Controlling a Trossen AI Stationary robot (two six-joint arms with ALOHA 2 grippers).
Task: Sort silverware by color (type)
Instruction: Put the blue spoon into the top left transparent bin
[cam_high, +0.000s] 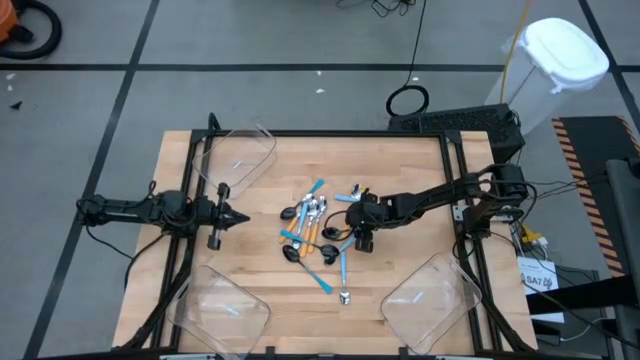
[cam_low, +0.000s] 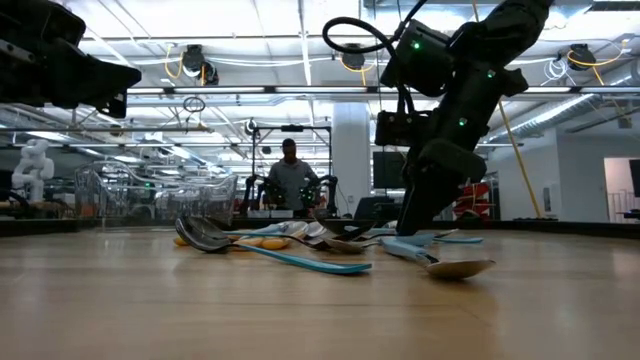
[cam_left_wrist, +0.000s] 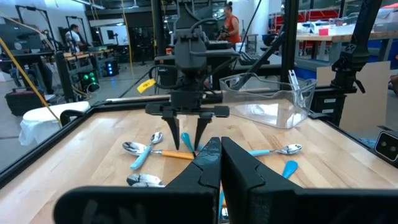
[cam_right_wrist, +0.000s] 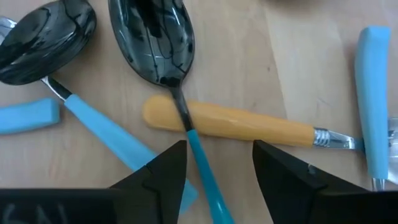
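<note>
We see the silverware (cam_high: 318, 232) heaped loosely at the middle of the frame in the high view, on the wooden table (cam_high: 400, 160): small spoons with light-blue and orange handles, some crossing each other. One spoon (cam_high: 343, 280) lies a little apart, toward the lower centre. In the right wrist view a black-bowled spoon with a blue handle (cam_right_wrist: 163, 46) lies across an orange handle (cam_right_wrist: 249, 124), and a second black-bowled spoon (cam_right_wrist: 46, 40) sits at the upper left.

The right gripper (cam_high: 352, 218) reaches in from the right of the high view and hangs over the right edge of the heap. Its fingers (cam_right_wrist: 163, 171) stand apart, straddling the blue handle, with nothing held between them.

The left gripper (cam_high: 236, 217) waits at centre left of the high view, away from the spoons, its fingers pressed together and empty.

Clear plastic bins sit at the table's corners: upper left (cam_high: 240, 160), lower left (cam_high: 222, 305), lower right (cam_high: 432, 298). In the low view a person (cam_low: 289, 175) stands far behind the table.
</note>
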